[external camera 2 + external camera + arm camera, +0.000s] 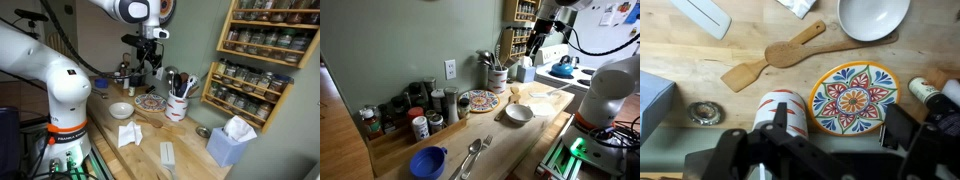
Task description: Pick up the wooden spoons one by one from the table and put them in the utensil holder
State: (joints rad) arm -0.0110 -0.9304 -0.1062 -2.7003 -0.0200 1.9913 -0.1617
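Wrist view: fingers [728,148] spread, empty, at the bottom by the holder [780,108]; two spoons [790,50] lie touching on the table [675,55], upper centre, so grabbing one could drag the other.

Home kitchen: wall spice rack [258,52], wooden countertop [532,138].

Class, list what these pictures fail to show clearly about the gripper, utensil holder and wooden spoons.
Gripper: fine detail of the jaws unreadable; too small in an exterior view, a dark blur cut by the bottom edge in the wrist view.
Utensil holder: inside hidden, the gripper overlaps it in the wrist view.
Wooden spoons: clear in the wrist view, too small for fine detail in both exterior views.
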